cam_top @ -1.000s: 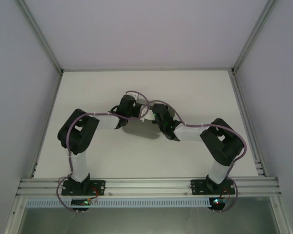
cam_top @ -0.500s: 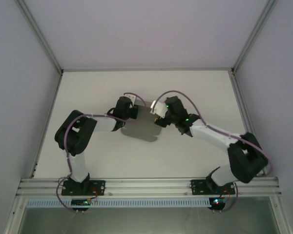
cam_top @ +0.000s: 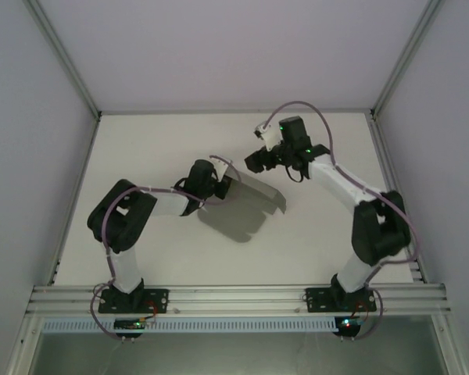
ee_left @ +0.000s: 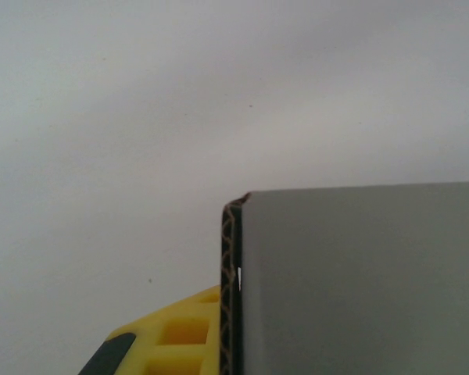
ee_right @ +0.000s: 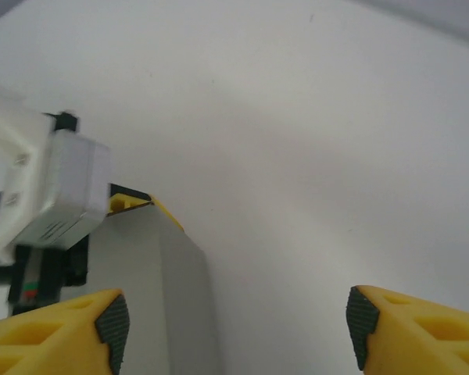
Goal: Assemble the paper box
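Top external view: left tool point(cam_top: 213, 184) clamped shut on one edge of the paper box point(cam_top: 254, 194); box is a partly folded grey sheet reaching out ahead of that tool, tilted above the tabletop point(cam_top: 156, 141); right tool point(ee_right: 236, 322) wide open, empty, facing the sheet but apart; judged early stage: a wall already folded up; folding and closing remain.

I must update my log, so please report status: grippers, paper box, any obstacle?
Left gripper shut on paper box edge. Right gripper open, empty, apart from it. Box seems lifted off table. No obstacle seen.
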`<control>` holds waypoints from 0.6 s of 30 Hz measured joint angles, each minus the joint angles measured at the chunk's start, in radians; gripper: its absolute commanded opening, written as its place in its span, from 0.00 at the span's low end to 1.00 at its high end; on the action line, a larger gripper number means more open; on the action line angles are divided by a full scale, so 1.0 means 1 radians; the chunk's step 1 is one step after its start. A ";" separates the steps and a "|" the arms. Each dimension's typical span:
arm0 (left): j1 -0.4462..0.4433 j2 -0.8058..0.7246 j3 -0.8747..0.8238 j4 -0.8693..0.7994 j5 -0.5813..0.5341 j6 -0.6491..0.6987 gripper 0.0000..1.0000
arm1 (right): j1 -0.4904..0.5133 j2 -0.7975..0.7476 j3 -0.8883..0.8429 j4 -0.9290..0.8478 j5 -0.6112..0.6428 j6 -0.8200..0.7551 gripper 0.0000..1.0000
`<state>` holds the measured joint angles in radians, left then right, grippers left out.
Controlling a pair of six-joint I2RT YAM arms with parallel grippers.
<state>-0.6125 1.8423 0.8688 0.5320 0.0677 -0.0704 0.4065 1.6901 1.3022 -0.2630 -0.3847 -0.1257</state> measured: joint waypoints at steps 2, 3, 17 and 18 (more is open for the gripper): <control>-0.005 0.005 0.002 0.000 0.003 0.003 0.00 | 0.000 0.066 0.030 -0.030 -0.021 0.003 0.73; -0.005 0.009 0.005 0.000 0.004 0.004 0.00 | 0.000 0.089 0.033 -0.041 -0.028 0.002 0.73; -0.018 0.046 0.028 0.013 -0.102 -0.050 0.00 | 0.002 0.159 0.007 -0.005 -0.084 0.035 0.62; -0.022 0.051 0.034 0.013 -0.126 -0.064 0.00 | 0.002 0.160 -0.001 0.013 -0.083 0.043 0.62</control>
<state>-0.6346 1.8935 0.9028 0.5449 -0.0582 -0.1345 0.4084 1.8503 1.3014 -0.2501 -0.4679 -0.0830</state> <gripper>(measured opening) 0.087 0.628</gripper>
